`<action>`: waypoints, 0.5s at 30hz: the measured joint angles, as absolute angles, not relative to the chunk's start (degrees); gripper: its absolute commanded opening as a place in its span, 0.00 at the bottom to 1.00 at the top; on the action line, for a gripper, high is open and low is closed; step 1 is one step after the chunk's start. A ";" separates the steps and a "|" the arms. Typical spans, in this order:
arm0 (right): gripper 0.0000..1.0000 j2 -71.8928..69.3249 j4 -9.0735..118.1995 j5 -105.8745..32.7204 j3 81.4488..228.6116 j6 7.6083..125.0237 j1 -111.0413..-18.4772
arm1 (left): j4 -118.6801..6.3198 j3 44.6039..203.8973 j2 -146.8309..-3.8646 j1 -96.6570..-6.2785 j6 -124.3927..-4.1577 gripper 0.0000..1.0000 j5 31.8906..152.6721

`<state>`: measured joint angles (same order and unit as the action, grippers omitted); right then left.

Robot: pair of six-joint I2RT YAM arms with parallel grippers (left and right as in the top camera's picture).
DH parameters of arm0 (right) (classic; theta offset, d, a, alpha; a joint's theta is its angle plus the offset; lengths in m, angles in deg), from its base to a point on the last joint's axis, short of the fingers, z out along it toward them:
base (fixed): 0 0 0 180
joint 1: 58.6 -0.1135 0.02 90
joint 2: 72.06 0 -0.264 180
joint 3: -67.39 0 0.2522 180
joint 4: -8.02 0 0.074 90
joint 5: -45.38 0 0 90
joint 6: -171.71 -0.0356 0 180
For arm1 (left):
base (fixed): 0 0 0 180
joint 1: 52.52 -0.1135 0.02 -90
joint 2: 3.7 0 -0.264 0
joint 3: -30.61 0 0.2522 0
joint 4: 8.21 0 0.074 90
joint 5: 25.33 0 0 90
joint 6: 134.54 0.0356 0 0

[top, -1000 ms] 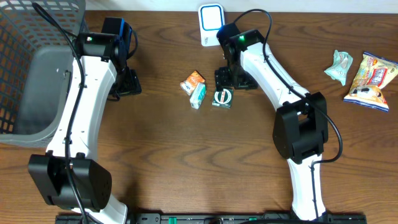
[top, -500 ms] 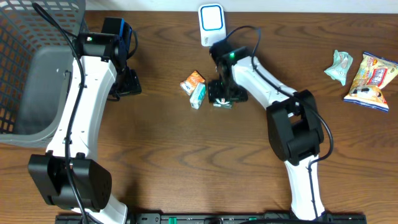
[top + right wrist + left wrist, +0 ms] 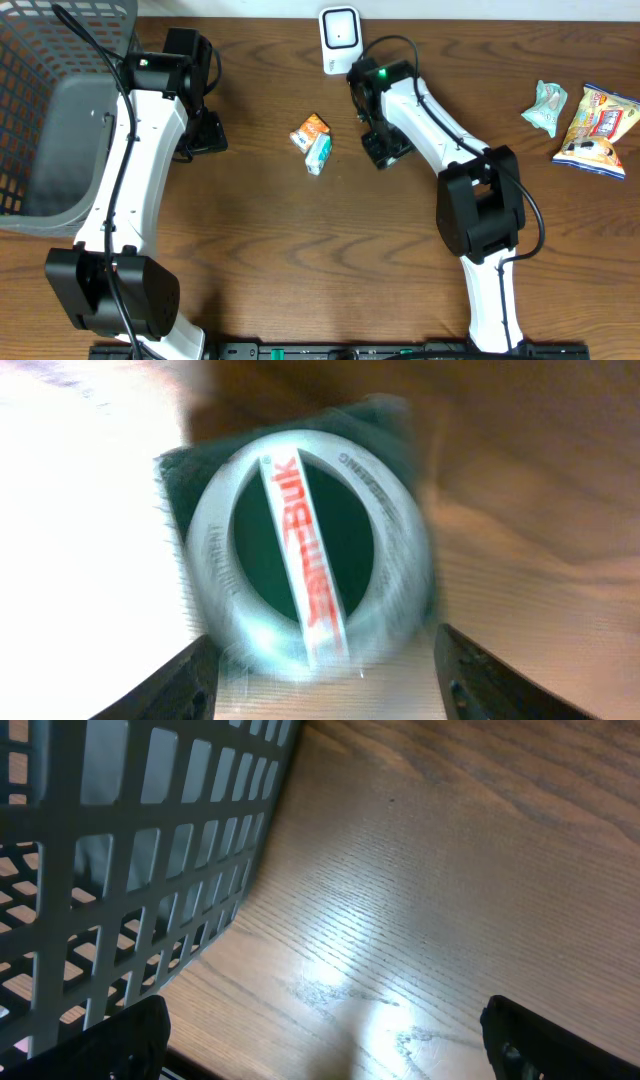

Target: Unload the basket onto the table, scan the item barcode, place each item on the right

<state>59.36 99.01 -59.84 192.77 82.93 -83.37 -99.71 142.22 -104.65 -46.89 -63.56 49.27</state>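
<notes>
The item is a dark green packet [image 3: 300,530] with a white ring and a red-lettered stripe, and it fills the right wrist view in a blur. My right gripper [image 3: 325,680] is part open at its near edge, one finger at each side. Seen from overhead, that right gripper [image 3: 381,148] hangs below the white, blue-framed scanner [image 3: 340,38] and hides the packet. My left gripper [image 3: 325,1050] stands wide open over bare wood beside the basket, holding nothing. From overhead the left gripper [image 3: 204,134] is at the table's left.
A grey mesh basket [image 3: 50,120] fills the far left, its wall [image 3: 130,870] close to my left fingers. An orange packet [image 3: 312,128] and a teal one [image 3: 319,152] lie mid-table. A pale green wrapper [image 3: 545,108] and a snack bag [image 3: 598,130] lie far right.
My right gripper came down over the green packet, narrowed its jaws on it and shifted right with it. The packet's old spot is bare. The left arm has not moved.
</notes>
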 measured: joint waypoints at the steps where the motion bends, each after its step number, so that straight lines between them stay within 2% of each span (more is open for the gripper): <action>1: 0.67 59.36 99.53 -61.42 193.68 83.12 -83.37 | -99.71 142.22 -104.65 -46.89 -63.56 0.98 49.27; 5: 0.70 59.36 101.76 -64.32 196.13 83.21 -83.37 | -99.71 142.22 -104.65 -46.89 -63.56 0.98 49.27; 10: 0.91 59.36 99.71 -62.69 196.29 83.21 -83.37 | -99.71 142.22 -104.65 -46.89 -63.56 0.98 49.25; 15: 0.98 59.36 93.85 -58.40 196.31 83.63 -83.26 | -99.73 142.22 -104.65 -46.89 -63.56 0.98 49.27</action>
<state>59.36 93.85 -58.40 196.31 83.63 -83.26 -99.73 142.22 -104.65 -46.89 -63.56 49.27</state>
